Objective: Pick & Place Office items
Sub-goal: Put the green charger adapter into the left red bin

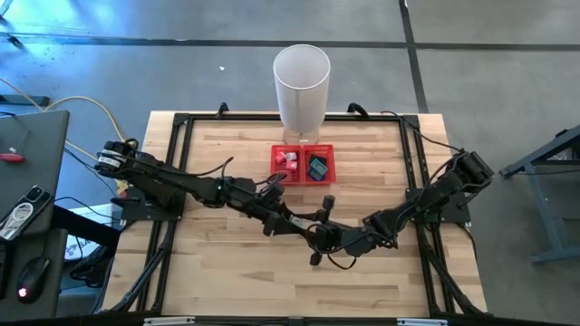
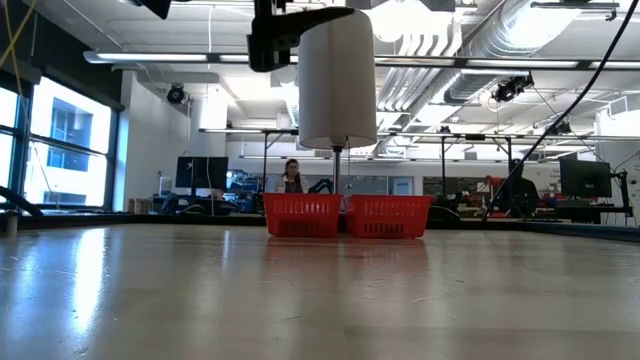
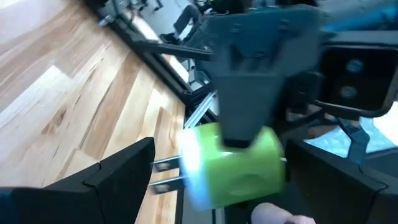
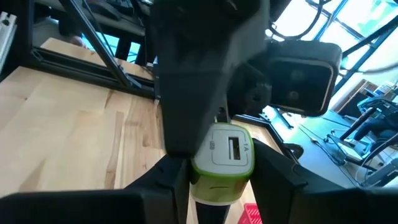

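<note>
The green and white plug charger [image 4: 224,163] is up in the air over the middle of the wooden table [image 1: 227,272], between the two arms. It has two metal prongs on one end and a little slot on the white face.

The right gripper [image 4: 221,177] pinches it, one finger on each side of the green body. The left gripper [image 3: 214,177] is spread wide around the same charger, and its fingers do not seem to touch it. It looks like one arm is giving the charger to the other.

I think the charger is light and hard. It will not bend or squash. Its round green sides look smooth, so it could slip or turn. The flat sides of the body are the best place to grab, not the thin prongs.

Only the wrist views show the charger clearly. From above, the arms hide most of it, but you can see the red mesh tray [image 1: 327,177] with other small pieces [image 1: 316,167] inside, and the tall white lamp [image 1: 301,86] just behind it. The low view shows the tray and lamp from the side.
</note>
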Controlling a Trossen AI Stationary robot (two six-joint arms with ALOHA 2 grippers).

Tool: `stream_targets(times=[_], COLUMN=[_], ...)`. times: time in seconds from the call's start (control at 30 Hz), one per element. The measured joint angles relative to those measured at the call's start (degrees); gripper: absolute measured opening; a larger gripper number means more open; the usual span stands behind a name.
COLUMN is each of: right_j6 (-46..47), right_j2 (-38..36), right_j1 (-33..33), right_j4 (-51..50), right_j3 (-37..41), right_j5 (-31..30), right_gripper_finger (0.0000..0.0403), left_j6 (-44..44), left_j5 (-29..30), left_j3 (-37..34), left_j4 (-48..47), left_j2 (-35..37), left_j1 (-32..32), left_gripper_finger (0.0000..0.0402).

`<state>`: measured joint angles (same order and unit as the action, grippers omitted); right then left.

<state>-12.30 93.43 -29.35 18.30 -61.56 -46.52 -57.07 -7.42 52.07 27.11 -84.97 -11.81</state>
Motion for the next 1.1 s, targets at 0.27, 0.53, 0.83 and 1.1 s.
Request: stream_targets(times=[0.27, 0.53, 0.83, 1.1], right_j6=[0.3, 1.1, 1.6, 2.0], right_j2=[0.0, 0.0, 0.0, 0.0], right_j1=[0.3, 0.5, 0.5, 0.6], right_j4=[-0.8, -0.9, -1.4, -2.1], right_j3=[0.0, 0.0, 0.0, 0.0], right_j5=[0.2, 0.4, 0.3, 1.9], right_gripper_finger=[0.0121, 0.0121, 0.0121, 0.0121], left_j6=[2.0, 2.2, 2.1, 1.7], left_j5=[0.1, 0.1, 1.0, 2.1], left_j3=[0.0, 0.0, 0.0, 0.0], left_j4=[1.0, 1.1, 1.2, 1.2], left_j2=[0.0, 0.0, 0.0, 0.0], left_j1=[-0.2, -0.2, -0.3, -0.4], left_gripper_finger=[0.0352, 0.0352, 0.0352, 0.0337])
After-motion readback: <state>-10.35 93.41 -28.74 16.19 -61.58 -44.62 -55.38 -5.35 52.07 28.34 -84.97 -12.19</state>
